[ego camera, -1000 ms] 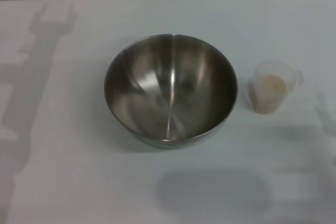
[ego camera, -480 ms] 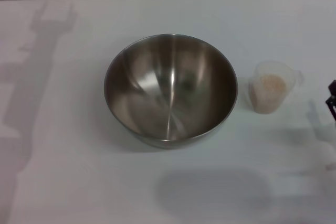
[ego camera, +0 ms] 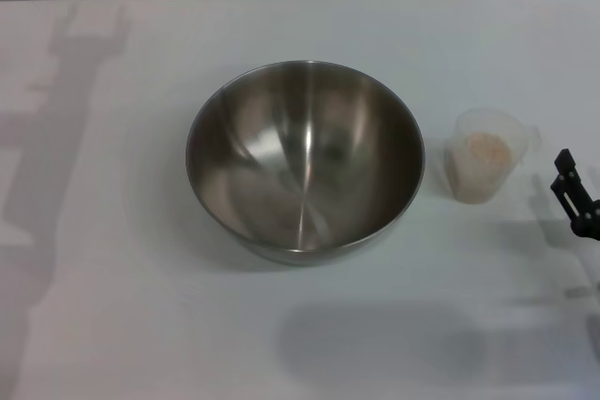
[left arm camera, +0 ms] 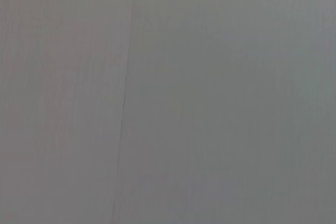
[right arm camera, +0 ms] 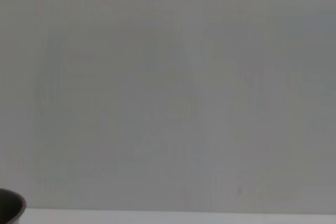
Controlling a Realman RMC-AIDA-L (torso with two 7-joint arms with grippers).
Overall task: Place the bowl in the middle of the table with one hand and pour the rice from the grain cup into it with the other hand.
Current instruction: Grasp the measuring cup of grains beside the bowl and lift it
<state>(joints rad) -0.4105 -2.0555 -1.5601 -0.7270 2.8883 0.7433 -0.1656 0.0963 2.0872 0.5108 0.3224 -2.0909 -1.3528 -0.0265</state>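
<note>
The right gripper (ego camera: 574,201) is at the tabletop's (ego camera: 112,325) edge; it is open. The grain cup (ego camera: 484,155) with rice (ego camera: 480,152) stands near it, the bowl (ego camera: 305,161) beyond that.

Plain grey surface (left arm camera: 220,98), thin faint line (left arm camera: 123,114) running lengthwise across it

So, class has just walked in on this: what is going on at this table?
A steel bowl sits empty near the middle of the white table. To its right stands the grain cup, upright with the rice inside. The right gripper shows at the right edge, near the cup but not touching it. The left gripper is out of view. Nothing has been poured.
</note>
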